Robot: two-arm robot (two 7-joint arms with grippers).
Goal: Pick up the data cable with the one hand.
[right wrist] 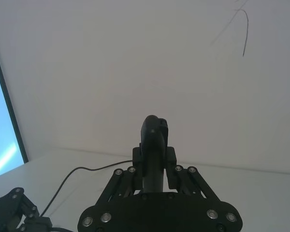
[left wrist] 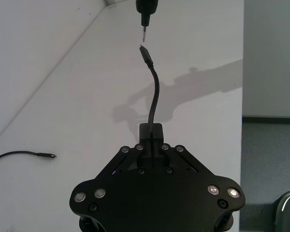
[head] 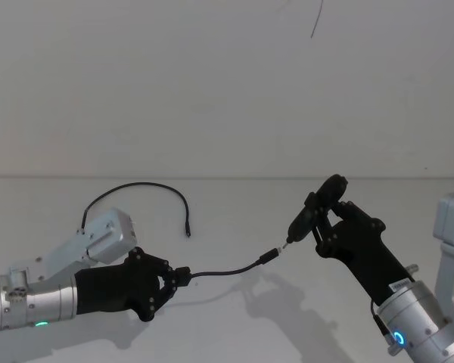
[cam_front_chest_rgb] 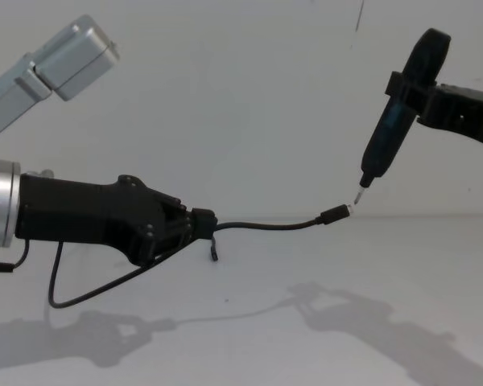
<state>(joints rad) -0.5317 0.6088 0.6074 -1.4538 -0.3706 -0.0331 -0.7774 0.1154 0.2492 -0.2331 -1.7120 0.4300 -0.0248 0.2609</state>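
Observation:
My left gripper [head: 179, 277] is shut on the black cord of the data cable [head: 227, 271], a little behind one plug, with that end held in the air above the white table. The cord arcs to the right, and its free plug with a metal tip [cam_front_chest_rgb: 336, 215] hangs just under the tip of a black pen-like tool [cam_front_chest_rgb: 385, 133]. That tool is clamped upright-tilted in my right gripper [head: 318, 221], which is shut on it. In the left wrist view the data cable [left wrist: 155, 92] rises from the left gripper [left wrist: 150, 141] toward the tool's tip [left wrist: 143, 34]. The right gripper [right wrist: 153, 163] and the tool [right wrist: 154, 140] appear in the right wrist view.
The rest of the thin black data cable lies curved on the table behind my left arm, one end [left wrist: 49, 155] loose. The table's right edge [left wrist: 242, 96] drops to a grey floor. A plain white wall stands behind.

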